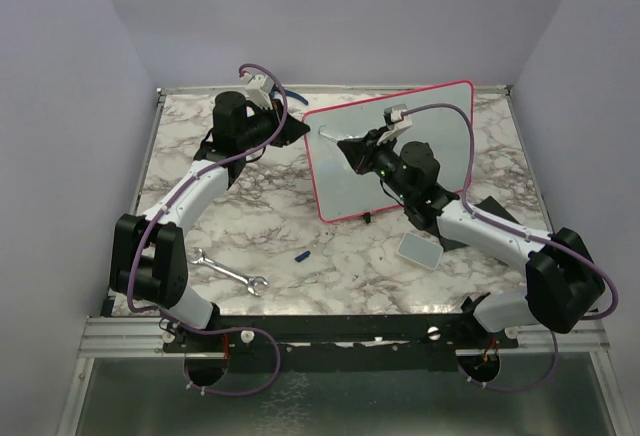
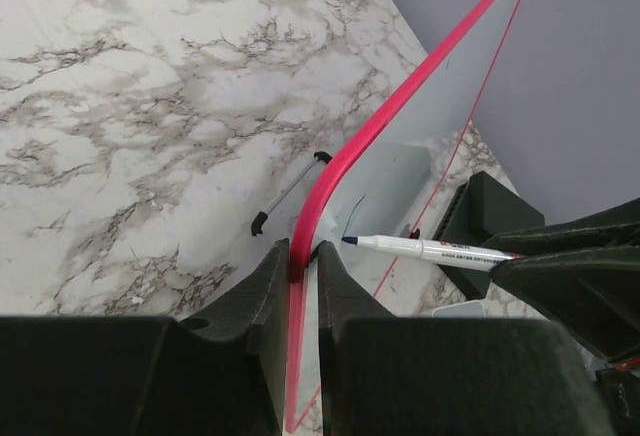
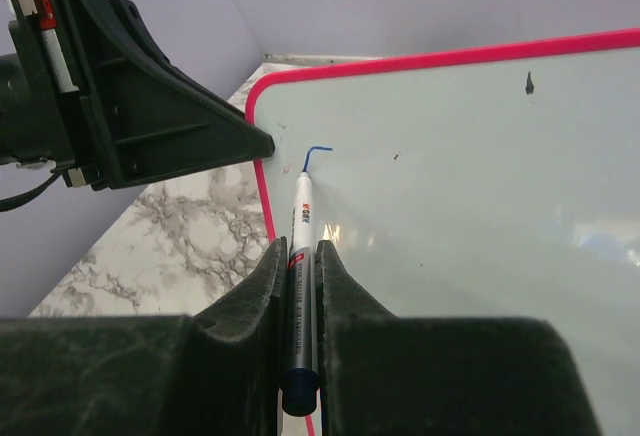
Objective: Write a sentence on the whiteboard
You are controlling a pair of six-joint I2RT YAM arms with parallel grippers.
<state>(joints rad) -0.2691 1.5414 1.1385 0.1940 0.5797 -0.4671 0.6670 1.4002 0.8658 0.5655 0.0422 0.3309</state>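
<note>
The right wrist view showed the marker (image 3: 300, 218) tip meeting the whiteboard (image 3: 480, 206) at a short blue stroke (image 3: 318, 150) near its corner, with the right claw (image 3: 297, 253) clamped on the barrel. The left wrist view showed the left claw (image 2: 303, 256) pinching the board's red edge. The top view placed the board propped near the back of the bench (image 1: 330, 266), with a wrench (image 1: 230, 272) well apart.

We see two arms, the left arm (image 1: 195, 191) and the right arm (image 1: 490, 236), each built of white links between chunky black joints. A thin purple cable (image 1: 440, 107) loops along each. In our wrist views, black wedge-shaped fingers (image 2: 250, 306) fill the lower frame.
</note>
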